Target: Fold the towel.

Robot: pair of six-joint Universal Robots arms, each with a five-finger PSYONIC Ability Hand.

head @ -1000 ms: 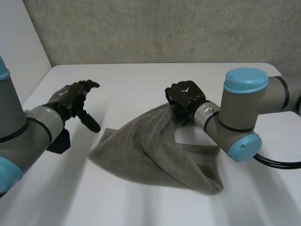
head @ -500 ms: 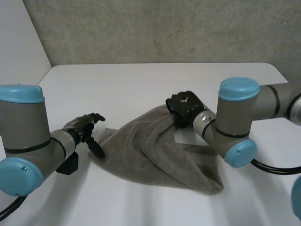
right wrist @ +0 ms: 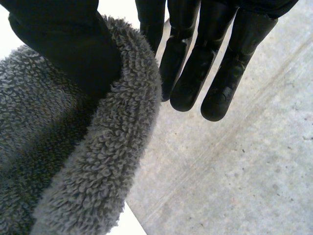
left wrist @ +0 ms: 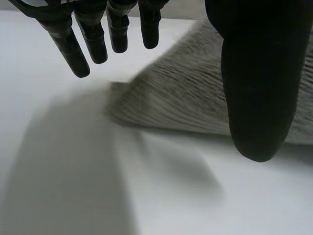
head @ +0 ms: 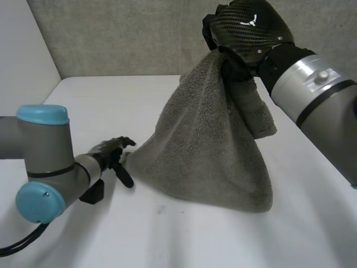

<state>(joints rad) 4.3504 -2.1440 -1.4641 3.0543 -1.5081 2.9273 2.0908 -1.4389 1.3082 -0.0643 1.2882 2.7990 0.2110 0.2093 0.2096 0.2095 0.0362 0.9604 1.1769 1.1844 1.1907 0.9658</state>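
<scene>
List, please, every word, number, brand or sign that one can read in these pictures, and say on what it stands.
Words, numbers, labels: none to read.
Sign: a small white emblem without letters, on the back of the right hand, which holds the towel, and another on the back of the left.

The towel (head: 206, 151) is a plain mid-grey all over, with no stripe or print, only looped pile that is paler at the tips and darker in the folds. The right hand (head: 245, 28) is black, with a fine carbon-weave check on its back and a small white mark; the left hand (head: 111, 151) is black too, with a like mark on its back. The left arm (head: 50, 162) is grey with light-blue caps, the right arm (head: 318, 95) grey with a black band. The table (head: 111, 95) is white — the far wall (head: 122, 39) mottled grey concrete.
</scene>
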